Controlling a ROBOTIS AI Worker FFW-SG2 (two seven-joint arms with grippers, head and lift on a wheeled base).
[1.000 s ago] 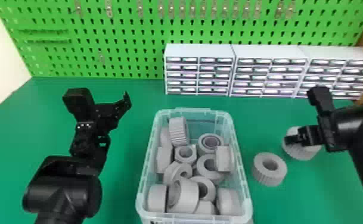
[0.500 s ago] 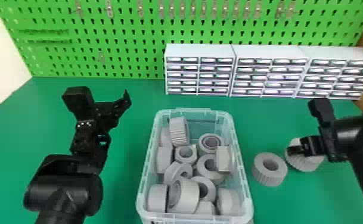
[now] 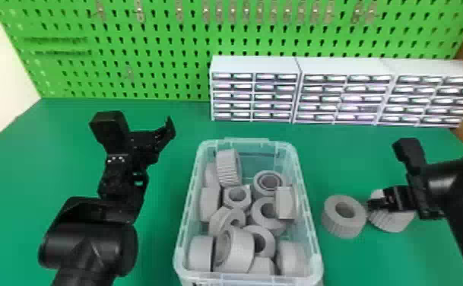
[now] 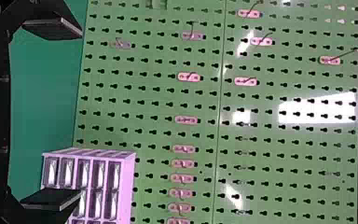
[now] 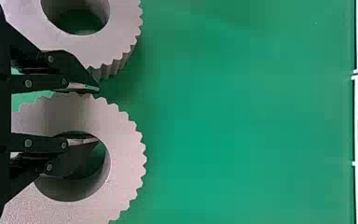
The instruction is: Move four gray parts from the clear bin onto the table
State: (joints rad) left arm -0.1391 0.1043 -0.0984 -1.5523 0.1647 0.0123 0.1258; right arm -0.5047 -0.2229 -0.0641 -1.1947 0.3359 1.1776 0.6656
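In the head view, the right gripper (image 3: 379,202) is at a gray part (image 3: 392,221) on the right. Ribbed gray ring (image 3: 337,225) stands just left of it on the table. From the right wrist view, the right gripper (image 5: 94,115) is shut on the wall of the held part (image 5: 125,163), one finger in its hole, the other between both rings (image 5: 123,28). Whether the held part touches the table, I cannot tell. The clear bin (image 3: 315,228) holds several gray parts (image 3: 241,247). The left gripper (image 3: 143,127) waits left of the bin; the left gripper (image 4: 67,112) is open and holds nothing.
White drawer cabinets (image 3: 255,64) line the back of the green table (image 3: 165,243). Behind them rises a green pegboard (image 3: 165,45). The bin stands between the two arms, with the loose ring near its right wall.
My right gripper has moved toward the robot, and the gray part in it has come along, nearer the side of the standing ring. The left arm has kept almost still.
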